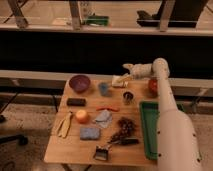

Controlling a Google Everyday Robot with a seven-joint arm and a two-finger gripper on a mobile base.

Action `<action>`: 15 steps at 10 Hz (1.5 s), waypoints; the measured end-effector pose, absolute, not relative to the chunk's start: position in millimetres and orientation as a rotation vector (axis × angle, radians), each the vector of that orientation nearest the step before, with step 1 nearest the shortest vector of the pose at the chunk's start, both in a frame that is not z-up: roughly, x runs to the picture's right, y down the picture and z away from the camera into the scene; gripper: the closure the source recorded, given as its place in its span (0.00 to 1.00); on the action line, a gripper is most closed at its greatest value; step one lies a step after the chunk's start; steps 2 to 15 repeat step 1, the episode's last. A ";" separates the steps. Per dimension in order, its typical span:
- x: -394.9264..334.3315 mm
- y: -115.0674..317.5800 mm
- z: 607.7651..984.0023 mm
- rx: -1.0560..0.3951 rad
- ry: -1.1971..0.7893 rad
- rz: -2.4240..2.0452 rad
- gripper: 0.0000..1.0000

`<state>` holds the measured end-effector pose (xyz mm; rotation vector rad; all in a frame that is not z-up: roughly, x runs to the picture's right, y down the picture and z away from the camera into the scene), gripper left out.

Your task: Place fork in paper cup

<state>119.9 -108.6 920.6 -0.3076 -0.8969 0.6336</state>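
Note:
The white paper cup lies on its side at the back of the wooden table, right of the blue cup. My gripper reaches in from the right on the white arm. It hovers just above and slightly right of the paper cup. I cannot make out the silvery fork; it is either hidden at the gripper or at the cup.
A purple bowl, a small metal cup and a red fruit are near the cup. Bananas, a blue sponge, grapes and a black-handled brush lie in front. A green tray is at the right.

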 end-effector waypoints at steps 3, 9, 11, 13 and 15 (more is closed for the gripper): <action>121.4 -108.6 911.4 -0.287 -0.865 0.611 0.22; 121.4 -108.6 911.4 -0.287 -0.865 0.611 0.22; 121.4 -108.6 911.4 -0.287 -0.865 0.611 0.22; 121.4 -108.6 911.4 -0.287 -0.865 0.611 0.22; 121.4 -108.6 911.4 -0.287 -0.865 0.611 0.22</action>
